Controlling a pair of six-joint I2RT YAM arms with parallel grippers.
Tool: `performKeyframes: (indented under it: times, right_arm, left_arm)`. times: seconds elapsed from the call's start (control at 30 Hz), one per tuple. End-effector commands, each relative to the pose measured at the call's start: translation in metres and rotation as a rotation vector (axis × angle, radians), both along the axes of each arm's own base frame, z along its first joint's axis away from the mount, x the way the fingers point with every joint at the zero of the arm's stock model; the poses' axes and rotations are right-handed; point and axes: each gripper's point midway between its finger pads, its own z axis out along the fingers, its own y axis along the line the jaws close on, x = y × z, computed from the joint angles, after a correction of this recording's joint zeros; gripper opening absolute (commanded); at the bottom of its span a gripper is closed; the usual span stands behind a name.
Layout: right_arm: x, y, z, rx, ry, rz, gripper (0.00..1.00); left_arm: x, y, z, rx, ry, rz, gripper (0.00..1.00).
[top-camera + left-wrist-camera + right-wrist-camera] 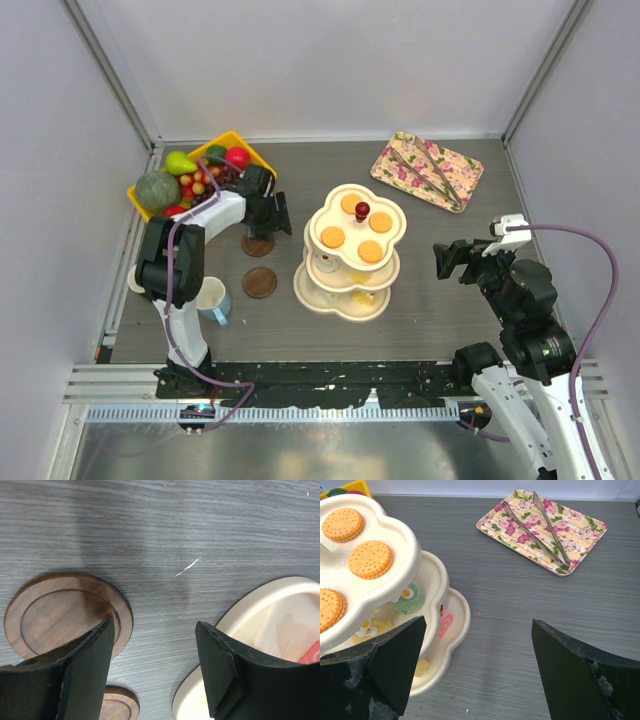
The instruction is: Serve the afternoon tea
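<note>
Stand (330,303) rigid, probably top-heavy, biscuits (332,237) loose; I'd grab red knob (362,211). Left claw (155,630), right claw (477,625) both open, empty.

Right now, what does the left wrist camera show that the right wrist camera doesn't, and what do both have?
Only the left wrist view: two round wooden coasters, one partly behind a finger of the open left tool, the second at the bottom edge. Only the right wrist view: orange biscuits on the top tier, a green pastry lower down, the floral tray with metal tongs, and the open right tool. Both: the cream stand and the grey table.
</note>
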Motion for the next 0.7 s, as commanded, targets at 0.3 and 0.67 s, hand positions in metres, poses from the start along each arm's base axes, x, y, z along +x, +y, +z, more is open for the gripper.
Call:
performKeyframes:
  times: [0.3, 0.67]
  right_arm:
    - [0.000, 0.005, 0.020, 0.002, -0.061, 0.034, 0.94]
    - [-0.001, 0.005, 0.023, 0.013, -0.079, 0.033, 0.94]
  left_arm:
    - [-0.029, 0.054, 0.117, 0.175, -0.230, 0.051, 0.75]
    - [-0.154, 0.113, 0.139, 0.249, -0.266, 0.092, 0.75]
